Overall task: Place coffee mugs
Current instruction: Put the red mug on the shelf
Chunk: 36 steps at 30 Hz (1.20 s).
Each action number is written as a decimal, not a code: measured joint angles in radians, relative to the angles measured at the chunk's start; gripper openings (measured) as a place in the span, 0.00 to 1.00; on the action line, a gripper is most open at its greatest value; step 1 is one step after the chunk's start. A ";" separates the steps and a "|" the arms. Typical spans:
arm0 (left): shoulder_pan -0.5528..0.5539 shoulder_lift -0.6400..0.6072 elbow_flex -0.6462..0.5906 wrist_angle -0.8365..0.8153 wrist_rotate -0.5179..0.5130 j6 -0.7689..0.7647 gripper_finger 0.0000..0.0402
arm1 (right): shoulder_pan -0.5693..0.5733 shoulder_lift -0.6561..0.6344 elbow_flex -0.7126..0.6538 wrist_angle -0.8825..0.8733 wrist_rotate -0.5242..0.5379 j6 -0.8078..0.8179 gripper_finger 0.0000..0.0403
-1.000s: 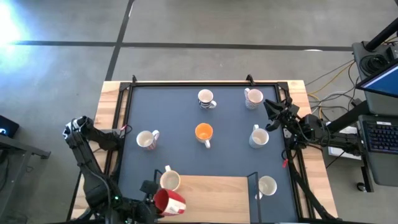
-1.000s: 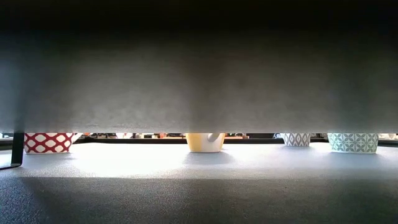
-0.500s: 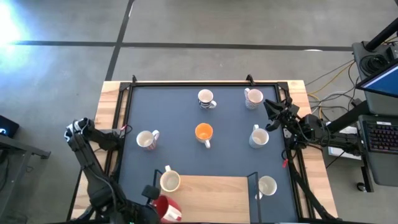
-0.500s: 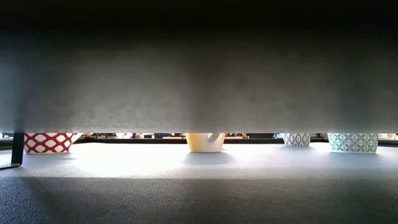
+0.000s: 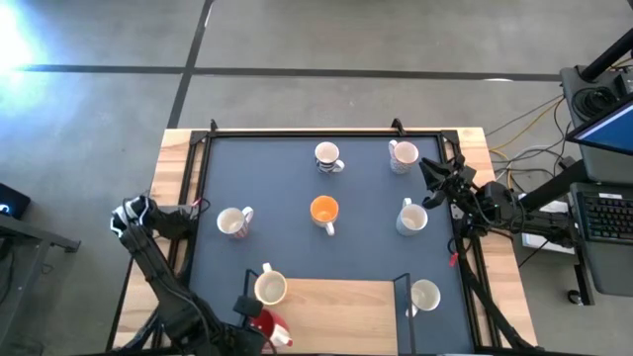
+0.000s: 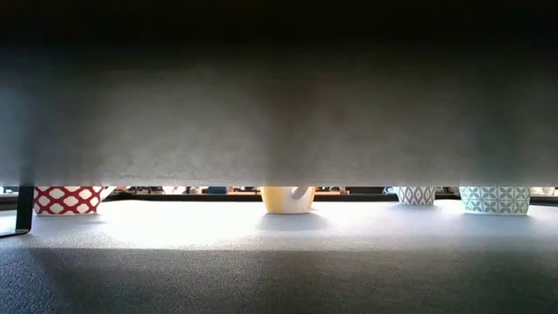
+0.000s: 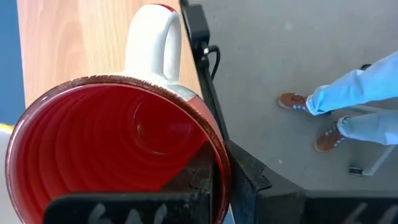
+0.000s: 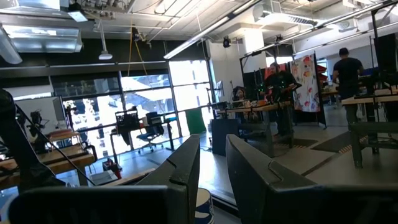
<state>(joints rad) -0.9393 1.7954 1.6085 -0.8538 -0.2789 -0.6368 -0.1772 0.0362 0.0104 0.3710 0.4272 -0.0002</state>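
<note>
Mug in hand: my left end effector (image 5: 259,324) sits at the near edge of the surface (image 5: 297,252), left of centre, clamped on the red mug (image 5: 270,329). Left wrist view shows one dark finger (image 7: 199,177) pressed inside the rim, the red mug's ribbed red interior facing the camera, its white handle (image 7: 153,37) pointing away over the wooden strip (image 7: 68,43).

Just beyond the red mug stands a cream mug (image 5: 269,288), where the dark mat meets the wooden strip. Other mugs on the mat, from the high view:
- white mug at left (image 5: 233,222), handle to the right
- orange mug (image 5: 323,212) at centre, handle toward the near side
- striped mug (image 5: 327,157) far centre
- white mug far right (image 5: 403,155)
- white mug at right (image 5: 411,218)
- white mug near right (image 5: 424,295), beside a small black bracket (image 5: 401,287)

My right end effector (image 5: 432,176) rests at the right edge of the surface, between the white mug far right and the white mug at right, touching neither. Right wrist view: its two fingers (image 8: 183,171) stand apart with a narrow gap, holding nothing, facing the room.

Low view is mostly blocked by a dark overhang; under it, a red-patterned mug (image 6: 67,199), a cream one (image 6: 288,199) and two grey-patterned ones (image 6: 493,199) show along the surface.

A person's light blue trouser legs (image 7: 357,93) and brown shoes stand on the floor beyond the near edge, seen in the left wrist view.
</note>
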 joint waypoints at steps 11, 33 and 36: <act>0.016 0.047 0.001 0.001 0.059 -0.013 0.02 | 0.000 0.000 0.000 0.000 0.000 0.000 0.17; 0.027 0.051 0.001 -0.045 0.111 -0.085 0.03 | 0.000 0.000 0.000 0.000 0.000 0.000 0.17; 0.031 0.051 0.001 -0.046 0.131 -0.091 0.03 | 0.000 0.000 0.000 0.000 0.000 0.000 0.17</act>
<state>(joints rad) -0.9083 1.8465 1.6096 -0.8996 -0.1477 -0.7279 -0.1772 0.0362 0.0104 0.3710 0.4274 -0.0002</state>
